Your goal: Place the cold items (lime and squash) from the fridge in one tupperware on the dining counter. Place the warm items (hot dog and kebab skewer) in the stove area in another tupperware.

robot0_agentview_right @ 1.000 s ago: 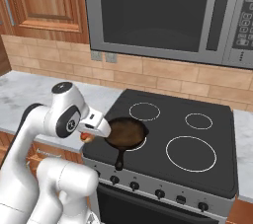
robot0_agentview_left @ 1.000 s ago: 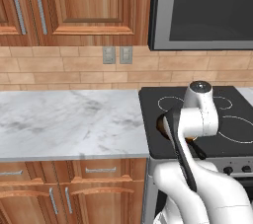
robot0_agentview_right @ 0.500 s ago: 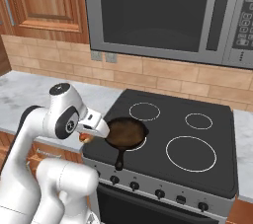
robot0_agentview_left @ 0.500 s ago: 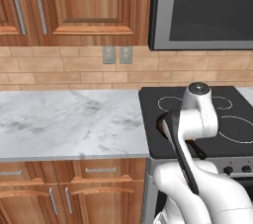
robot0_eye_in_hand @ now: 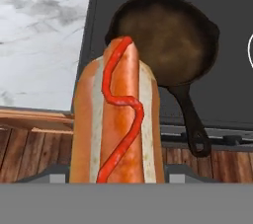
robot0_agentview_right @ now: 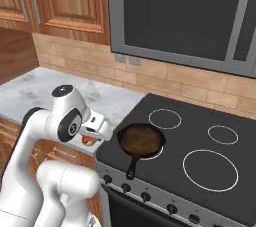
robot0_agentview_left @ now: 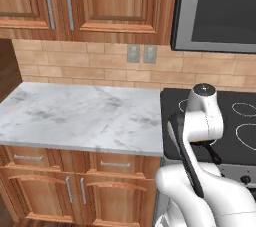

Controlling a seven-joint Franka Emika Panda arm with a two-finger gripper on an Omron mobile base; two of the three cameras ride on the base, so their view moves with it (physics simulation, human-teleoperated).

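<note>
So there's a black glass stovetop [robot0_agentview_right: 200, 136] with white burner rings, and a dark cast-iron skillet [robot0_agentview_right: 140, 140] sits on the front-left burner, handle pointing toward the knobs at the front edge. Right beside the stove on its left is a white marble counter [robot0_agentview_left: 80, 118].

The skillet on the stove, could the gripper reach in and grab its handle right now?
Probably not as things stand: the gripper is already shut on the hot dog, so its jaws are occupied, though the skillet sits close by with its handle unobstructed.
</note>
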